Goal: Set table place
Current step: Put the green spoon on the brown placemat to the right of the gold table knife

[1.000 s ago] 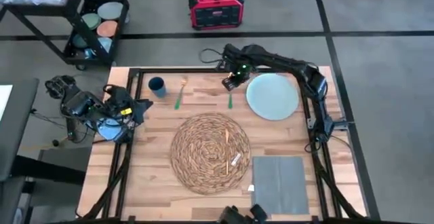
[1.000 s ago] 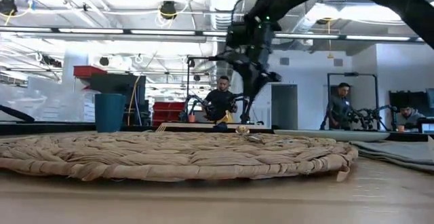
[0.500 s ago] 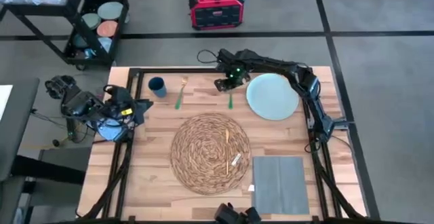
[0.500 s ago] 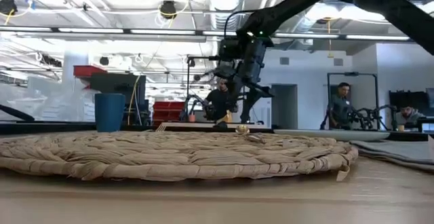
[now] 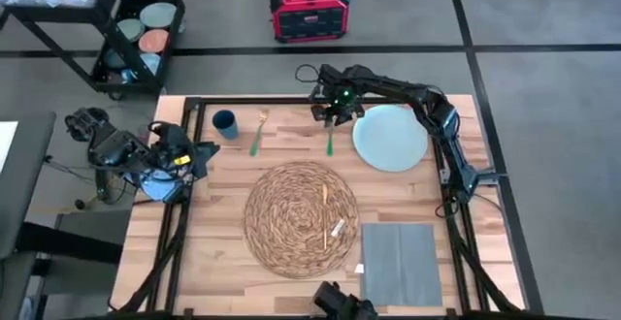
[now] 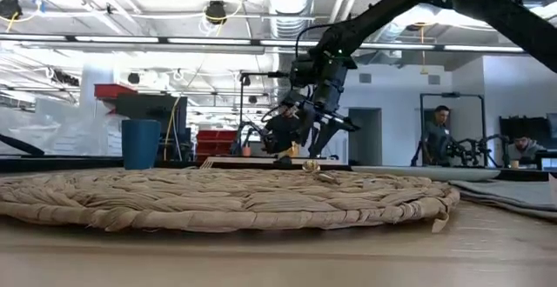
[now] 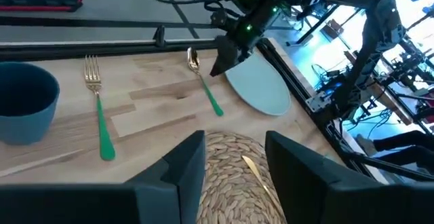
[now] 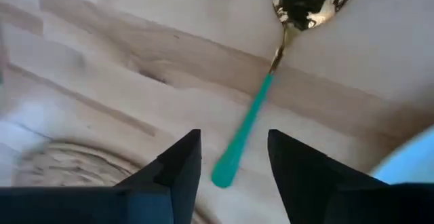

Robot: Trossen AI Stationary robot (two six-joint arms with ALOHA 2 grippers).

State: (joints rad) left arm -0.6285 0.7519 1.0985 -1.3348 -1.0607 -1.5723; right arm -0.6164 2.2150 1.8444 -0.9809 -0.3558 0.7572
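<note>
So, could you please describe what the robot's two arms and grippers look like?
Both arms are dark, jointed links with black cables. The right gripper carries a green light near its wrist; its two fingers are dark, angular wedges. The left gripper has matching dark fingers.

The woven mat lies at the centre of the table, toward the near edge. A knife lies on the mat, right of its centre. The napkin lies flat just right of the mat, at the near right corner. The plate sits far right, behind the napkin. The spoon lies just left of the plate, behind the mat. The fork lies left of the spoon, and the cup stands left of the fork. The right gripper hangs over the spoon's far end. The left gripper rests at the table's left edge.
</note>
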